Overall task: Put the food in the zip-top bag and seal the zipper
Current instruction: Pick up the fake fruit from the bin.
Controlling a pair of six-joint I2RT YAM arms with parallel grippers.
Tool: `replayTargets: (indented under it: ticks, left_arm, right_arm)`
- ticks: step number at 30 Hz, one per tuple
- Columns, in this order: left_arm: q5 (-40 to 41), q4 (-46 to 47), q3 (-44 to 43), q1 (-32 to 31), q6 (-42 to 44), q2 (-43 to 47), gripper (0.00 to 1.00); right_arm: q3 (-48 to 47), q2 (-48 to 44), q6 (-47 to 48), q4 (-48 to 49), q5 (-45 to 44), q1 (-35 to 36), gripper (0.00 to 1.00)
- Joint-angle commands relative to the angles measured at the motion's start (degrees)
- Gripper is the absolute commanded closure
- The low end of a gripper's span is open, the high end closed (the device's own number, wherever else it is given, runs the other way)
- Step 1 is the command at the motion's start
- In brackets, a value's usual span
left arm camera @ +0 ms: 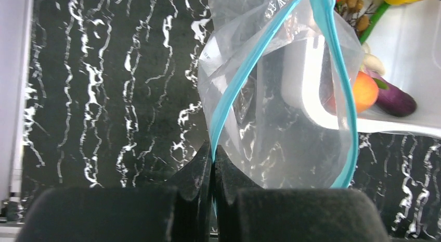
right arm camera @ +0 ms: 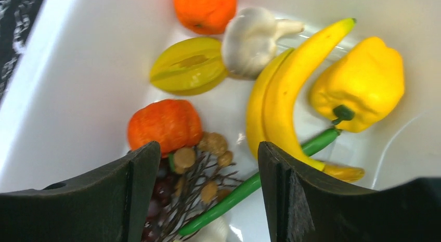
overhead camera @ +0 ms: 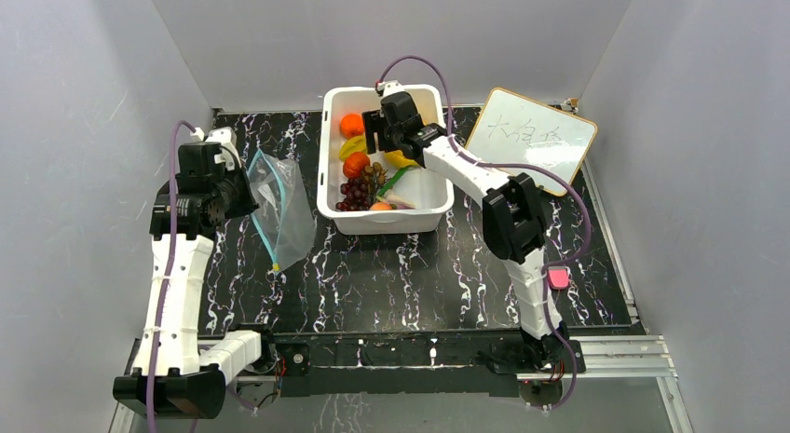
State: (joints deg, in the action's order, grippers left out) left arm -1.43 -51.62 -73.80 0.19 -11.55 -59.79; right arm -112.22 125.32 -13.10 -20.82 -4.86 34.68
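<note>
The clear zip-top bag [overhead camera: 279, 205] hangs from my left gripper [overhead camera: 244, 193], mouth open, left of the white tub [overhead camera: 328, 186]. In the left wrist view my gripper [left arm camera: 213, 156] is shut on the teal zipper strip [left arm camera: 244, 75]. My right gripper [overhead camera: 377, 135] hovers open over the tub. In the right wrist view my open gripper [right arm camera: 208, 158] is above the toy food: bananas [right arm camera: 281, 101], yellow pepper [right arm camera: 361, 83], garlic [right arm camera: 252, 39], an orange [right arm camera: 204, 10], a yellow starfruit [right arm camera: 187, 65], an orange pumpkin [right arm camera: 164, 125], dark red grapes [right arm camera: 161, 192] and a green pod [right arm camera: 249, 185].
A small whiteboard [overhead camera: 531, 140] leans at the back right of the black marble table [overhead camera: 391, 275]. A pink object [overhead camera: 557, 278] lies by the right arm. Grey walls close in on both sides. An orange fruit and a purple eggplant [left arm camera: 395, 99] show in the tub's near corner.
</note>
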Motion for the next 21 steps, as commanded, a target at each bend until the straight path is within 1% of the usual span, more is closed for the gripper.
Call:
replayTargets:
  ticks: [1,4,6,9,13,16,21]
  left_arm:
    - [8.9,0.2,-3.8,-1.9,3.4,-0.3,1.0]
    - [10.2,1.8,-4.8,-2.5,4.2,0.1,1.0]
    - [9.0,3.0,-4.3,-2.9,4.8,0.3,1.0]
    - [4.3,4.3,-1.6,-3.2,5.0,-0.2,1.0]
    - [-2.3,6.0,2.6,-3.2,3.1,-0.1,1.0]
    - [-4.0,6.1,4.6,-3.2,2.0,-0.4,1.0]
    - [-8.6,8.1,7.3,-3.2,1.3,0.2,1.0]
  right_arm:
    - [-4.9,2.2,2.3,2.4,-3.0,-1.9,0.34]
    - [-5.3,4.1,4.4,3.8,-3.0,-2.4,0.31]
    - [-6.3,5.5,5.3,3.9,-3.6,-2.6,0.3]
    - [-6.9,7.3,6.8,4.7,-5.1,-2.6,0.3]
    - [-8.2,10.2,8.9,4.6,-4.3,-2.8,0.3]
    - [-9.7,12.2,10.0,3.9,-4.0,-3.0,0.3]
    - [-8.9,13.0,12.4,4.7,-1.6,-3.2,0.31]
